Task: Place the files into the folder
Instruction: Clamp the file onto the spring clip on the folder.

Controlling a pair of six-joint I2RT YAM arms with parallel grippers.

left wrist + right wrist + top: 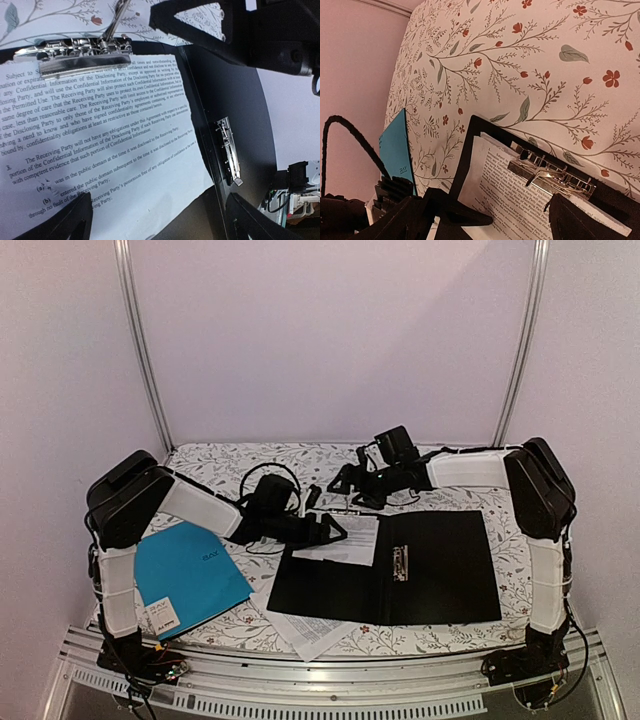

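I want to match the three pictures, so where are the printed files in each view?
Top: files at centre, on the far left part of the black folder.
Left wrist: files fill the left side, held under a silver clip.
Right wrist: files at lower centre, under the same clip.
Shared landmark: the black folder.

White-sleeved arms with black joints (black cables too).
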